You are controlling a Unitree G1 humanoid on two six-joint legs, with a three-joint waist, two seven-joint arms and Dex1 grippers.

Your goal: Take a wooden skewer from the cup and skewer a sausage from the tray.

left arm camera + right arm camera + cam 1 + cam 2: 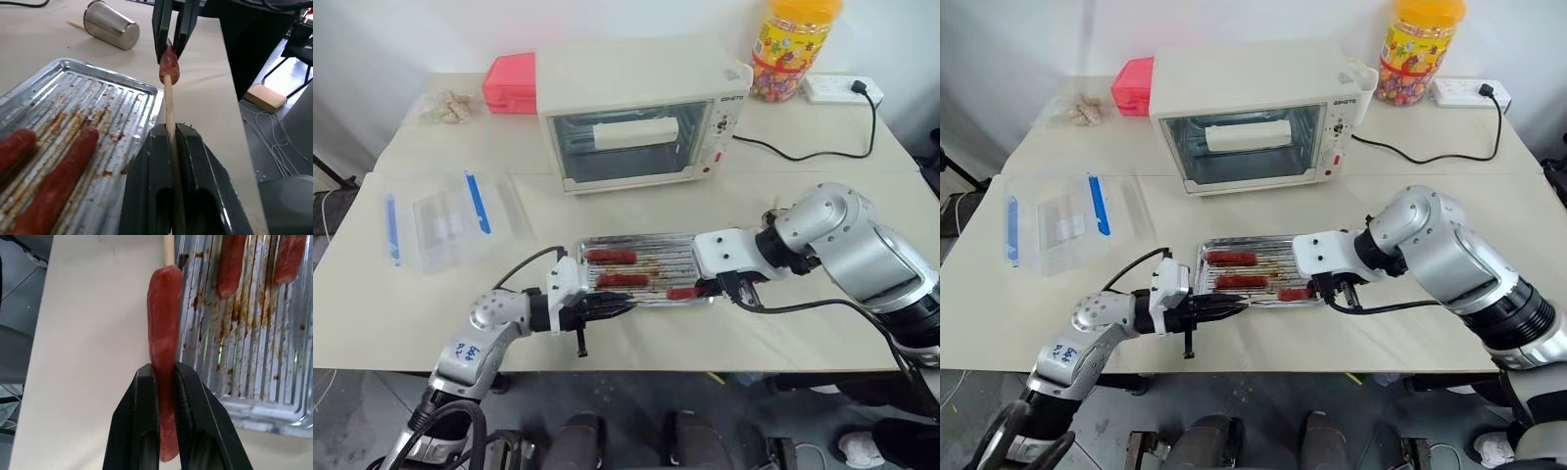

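Observation:
My left gripper point(615, 305) is shut on a wooden skewer point(169, 105) that lies level and points toward my right gripper point(713, 290). The right gripper point(165, 369) is shut on a red-brown sausage point(164, 328), holding it just outside the front edge of the silver tray point(688, 238). The skewer's tip meets the sausage's end point(169, 68); how deep it sits I cannot tell. Two more sausages point(610, 256) point(623, 280) lie on the tray's ribbed base. The cup point(109, 31) lies on its side on the table beyond the tray.
A toaster oven point(636, 122) stands behind the tray. At the left is a clear plastic box with blue clips point(440, 217). A pink box point(509, 83), a candy jar point(793, 44) and a power strip point(842, 90) with its cable line the back. The table's front edge runs close below both grippers.

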